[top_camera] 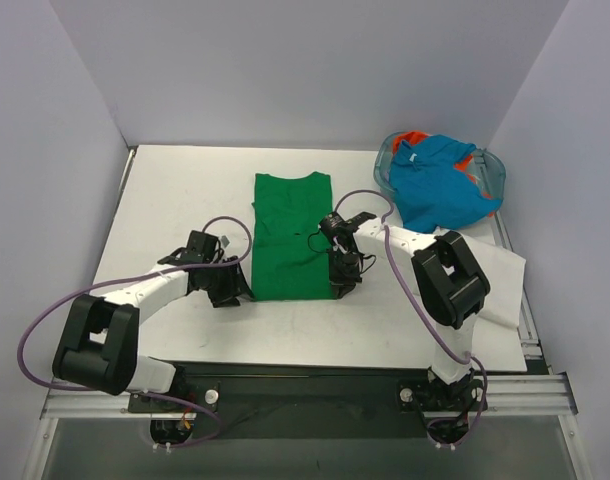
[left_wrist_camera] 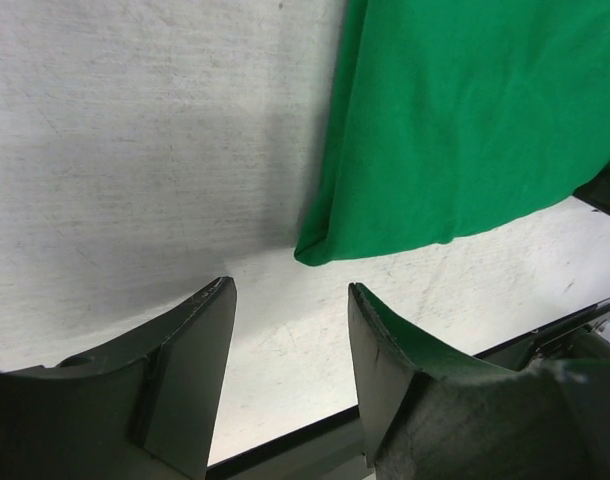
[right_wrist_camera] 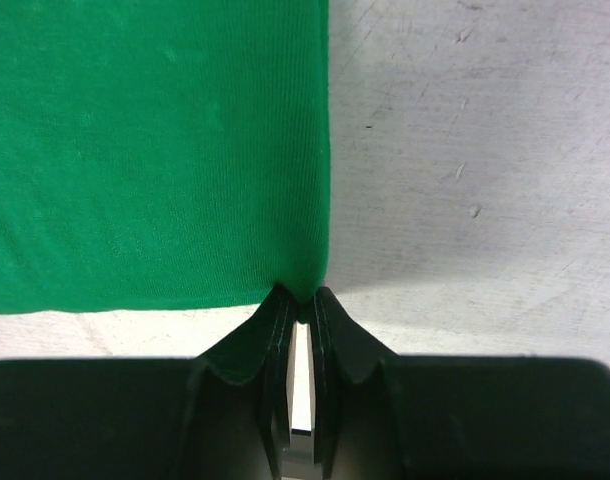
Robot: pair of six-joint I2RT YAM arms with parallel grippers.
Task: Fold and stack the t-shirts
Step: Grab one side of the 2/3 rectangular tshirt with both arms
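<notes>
The green t-shirt (top_camera: 290, 235), spread flat at centre, is pinched at its five-o'clock corner by the right gripper (right_wrist_camera: 300, 305); the left gripper (left_wrist_camera: 290, 290) is held open beside the seven-o'clock corner. If that corner is missed, a lopsided fold is risked.

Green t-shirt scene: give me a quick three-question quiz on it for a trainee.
1. True or false: the left gripper is shut on the green t-shirt.
2. The right gripper pinches the green t-shirt at its: A) near right corner, B) collar, C) far left sleeve?
3. Fill in: the turquoise t-shirt is heaped in a clear ____.
Key: 1 false, it is open; 2 A; 3 bin.
</notes>
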